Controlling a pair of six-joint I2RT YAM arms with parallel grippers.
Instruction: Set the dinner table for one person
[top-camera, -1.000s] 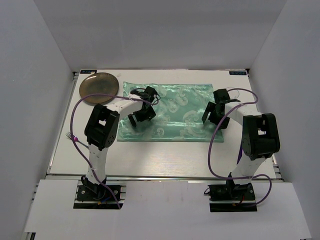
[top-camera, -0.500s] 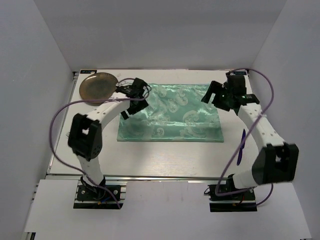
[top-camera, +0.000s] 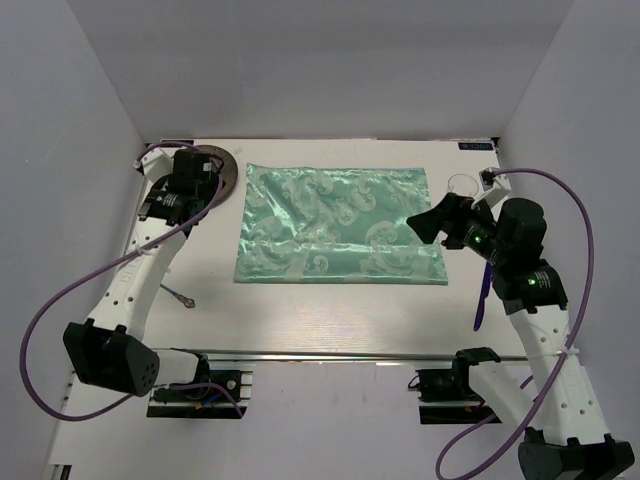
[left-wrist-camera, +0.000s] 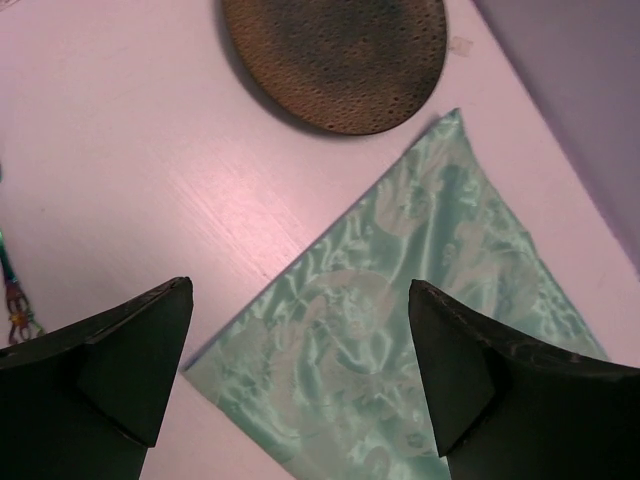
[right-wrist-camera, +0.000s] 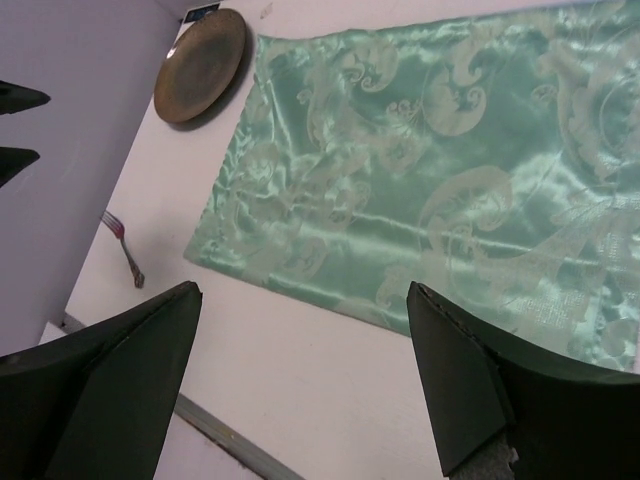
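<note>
Here the dinner table (left-wrist-camera: 120, 150) lies beneath the left claw (left-wrist-camera: 300, 290)

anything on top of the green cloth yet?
Nothing lies on the cloth. The plate sits on bare table by its far-left corner, the fork off its left side. The right gripper hangs open above its right edge. Whatever is beneath is covered.

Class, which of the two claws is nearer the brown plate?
The left claw, open beside the brown plate at the far left; the right claw hangs at the opposite, right end of the mint-green cloth.
</note>
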